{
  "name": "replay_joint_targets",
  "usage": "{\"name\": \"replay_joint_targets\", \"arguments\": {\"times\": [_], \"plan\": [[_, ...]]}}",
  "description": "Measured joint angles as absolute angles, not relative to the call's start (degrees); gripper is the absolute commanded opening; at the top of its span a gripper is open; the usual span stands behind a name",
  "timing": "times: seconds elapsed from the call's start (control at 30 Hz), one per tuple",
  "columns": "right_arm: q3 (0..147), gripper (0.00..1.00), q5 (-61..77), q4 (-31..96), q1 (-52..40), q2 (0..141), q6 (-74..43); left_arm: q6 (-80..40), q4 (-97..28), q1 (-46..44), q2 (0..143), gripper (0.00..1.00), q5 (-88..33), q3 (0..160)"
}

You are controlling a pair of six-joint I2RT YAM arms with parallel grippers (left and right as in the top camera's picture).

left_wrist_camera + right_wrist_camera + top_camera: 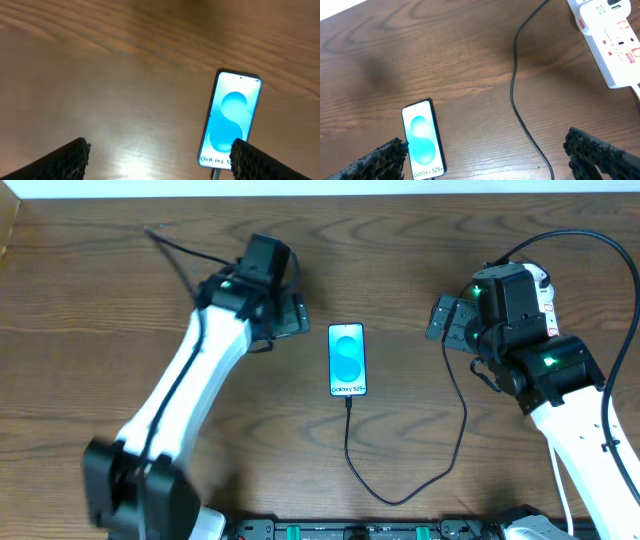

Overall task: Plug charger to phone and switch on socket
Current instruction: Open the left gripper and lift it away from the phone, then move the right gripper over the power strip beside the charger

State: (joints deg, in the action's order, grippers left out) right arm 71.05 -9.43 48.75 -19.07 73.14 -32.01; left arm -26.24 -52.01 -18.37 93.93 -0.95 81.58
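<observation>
The phone (347,360) lies flat mid-table with its blue screen up. It also shows in the left wrist view (230,117) and the right wrist view (422,140). The charger's thin black cable (349,442) has its tip in the phone's bottom edge (215,174). It loops toward the front edge, then runs back up to the right (514,90). The white socket (612,42) with red markings lies at the right, mostly hidden under my right arm in the overhead view (543,284). My left gripper (288,315) (160,160) is open and empty just left of the phone. My right gripper (446,323) (487,160) is open and empty between the phone and the socket.
The brown wooden table (90,300) carries everything. Thicker black robot cables (180,252) trail behind the left arm. A dark rail (350,530) runs along the front edge.
</observation>
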Motion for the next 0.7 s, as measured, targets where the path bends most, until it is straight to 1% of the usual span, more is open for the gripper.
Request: {"name": "replay_joint_targets", "arguments": {"times": [0.17,0.3,0.7], "plan": [[71.0,0.99,-9.4,49.4,-19.1,73.1,-32.0,-25.6,-56.3,-18.4,86.6,0.90,0.7,81.6],[71.0,0.99,-9.4,49.7,-19.1,73.1,-32.0,-25.6,-56.5,-18.4,83.9,0.90,1.1,81.6],[71.0,0.99,-8.7,49.6,-19.1,73.1,-32.0,-25.6,-56.5,-18.4,83.9,0.90,1.5,81.6]]}}
